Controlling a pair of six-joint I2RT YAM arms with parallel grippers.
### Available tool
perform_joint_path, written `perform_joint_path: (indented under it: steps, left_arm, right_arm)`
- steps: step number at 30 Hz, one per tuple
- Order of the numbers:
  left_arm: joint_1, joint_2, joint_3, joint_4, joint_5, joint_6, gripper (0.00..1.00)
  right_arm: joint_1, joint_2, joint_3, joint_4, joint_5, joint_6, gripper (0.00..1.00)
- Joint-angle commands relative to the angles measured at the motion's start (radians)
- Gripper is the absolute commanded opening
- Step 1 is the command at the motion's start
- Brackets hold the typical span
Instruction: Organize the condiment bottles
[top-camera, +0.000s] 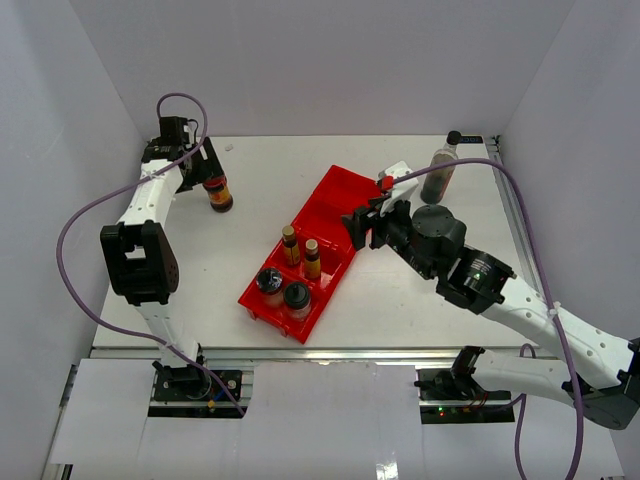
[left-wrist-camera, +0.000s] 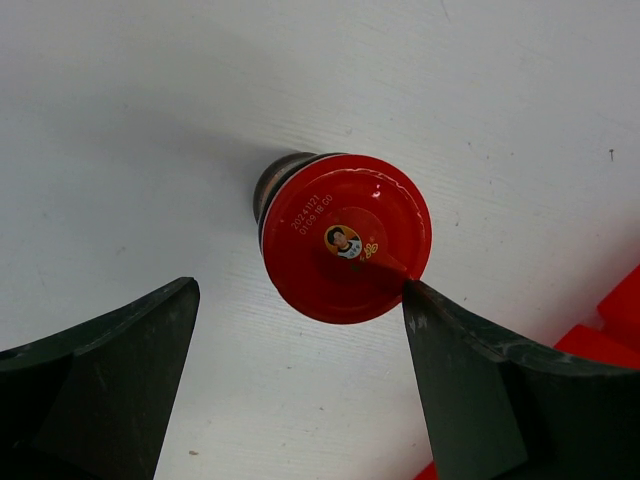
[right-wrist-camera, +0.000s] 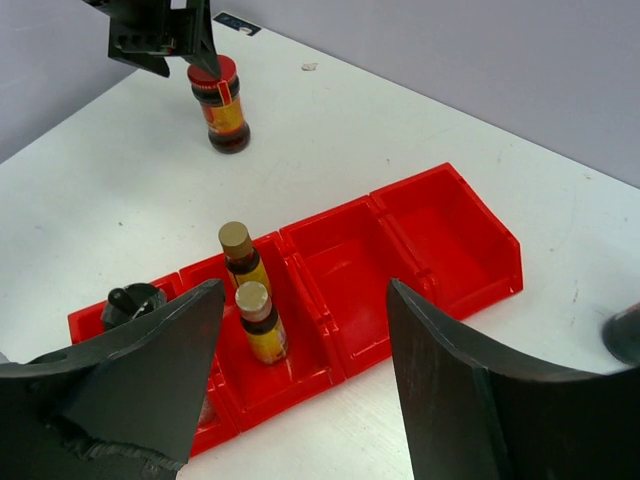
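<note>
The lid of the red-lidded jar (left-wrist-camera: 345, 237) bears two lines of small white stamped print, the upper seemingly 20241121 and the lower too blurred to trust, next to a small round portrait emblem, while the yellow label on the nearer slim bottle (right-wrist-camera: 262, 325) is unreadable.

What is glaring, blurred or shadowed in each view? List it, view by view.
Left wrist view: the red-lidded jar is sharp, small glare spots on its lid, soft shadow on the table beside it; right wrist view: the right gripper's fingers are dark and featureless, the red bin crisp, a dark blur at the right edge; top external view: even light, only faint shadows.
</note>
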Motion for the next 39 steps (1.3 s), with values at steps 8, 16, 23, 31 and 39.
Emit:
perform_joint_path:
  steps: [8,16,23,31,39]
  left_arm:
    - [-0.002,-0.025,-0.016,0.051,0.008,0.023,0.94]
    - [-0.033,-0.013,0.063,0.006,0.006,0.054,0.96]
    - [-0.08,0.042,0.097,-0.005,-0.043,0.067,0.97]
    - [-0.081,0.104,0.122,-0.026,-0.091,0.061,0.96]
    - [-0.081,0.112,0.106,-0.014,-0.108,0.055,0.96]
  right_arm:
    - [0.004,-0.039,-0.04,0.021,0.06,-0.039,0.73]
    - [0.004,-0.014,-0.043,0.027,0.062,-0.04,0.73]
    - [0.004,-0.022,-0.048,0.027,0.073,-0.05,0.73]
    - [0.004,-0.043,-0.064,0.036,0.086,-0.051,0.73]
    - [0.003,-0.05,-0.08,0.05,0.1,-0.051,0.73]
